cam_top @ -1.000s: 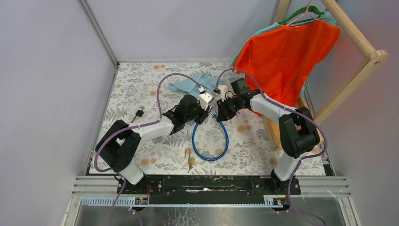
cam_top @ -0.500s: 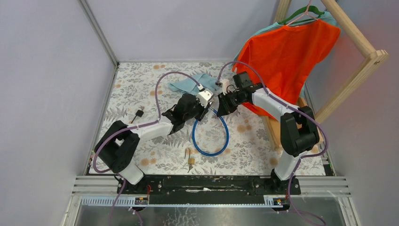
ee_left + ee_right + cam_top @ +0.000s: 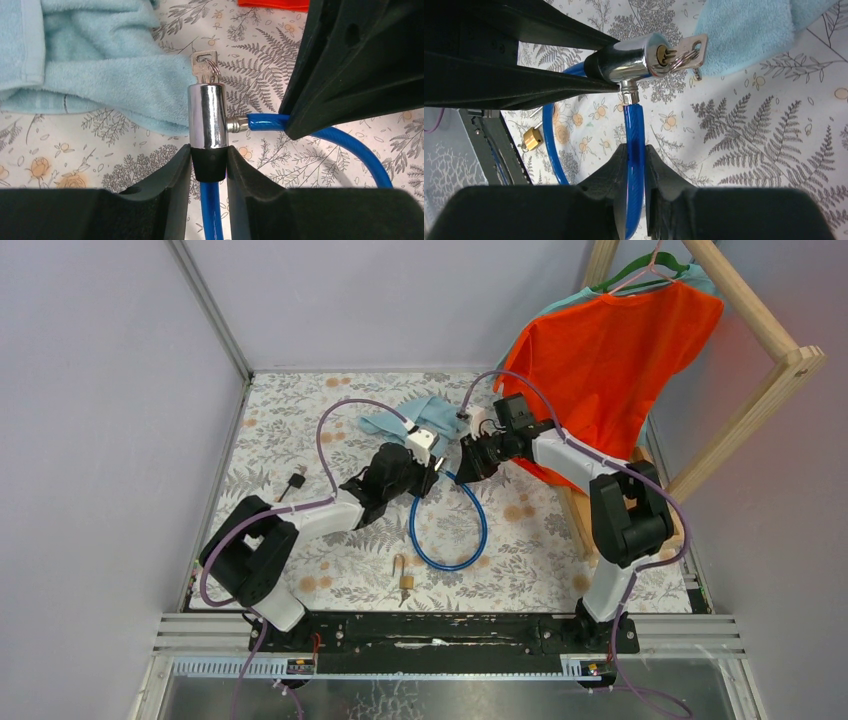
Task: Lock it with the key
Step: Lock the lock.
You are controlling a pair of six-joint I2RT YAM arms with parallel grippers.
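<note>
A blue cable lock (image 3: pixel 447 540) lies looped on the floral cloth. Its chrome cylinder (image 3: pixel 206 116) has the small metal key (image 3: pixel 204 65) in its far end, on a ring. The key also shows in the right wrist view (image 3: pixel 684 52). My left gripper (image 3: pixel 209 162) is shut on the black collar at the cylinder's near end. My right gripper (image 3: pixel 636 160) is shut on the blue cable (image 3: pixel 634 130) just behind its metal pin, which sits in the cylinder's side socket. In the top view the two grippers (image 3: pixel 432 478) (image 3: pixel 468 468) meet mid-table.
A light-blue towel (image 3: pixel 415 412) lies just beyond the cylinder. A brass padlock (image 3: pixel 405 581) lies near the front edge. A black-headed key lies at the left. An orange shirt (image 3: pixel 610 350) hangs on a wooden rack at the right.
Both grippers have drawn slightly towards the far side with the lock held between them. The left wrist has risen a little. Both holds are unchanged.
</note>
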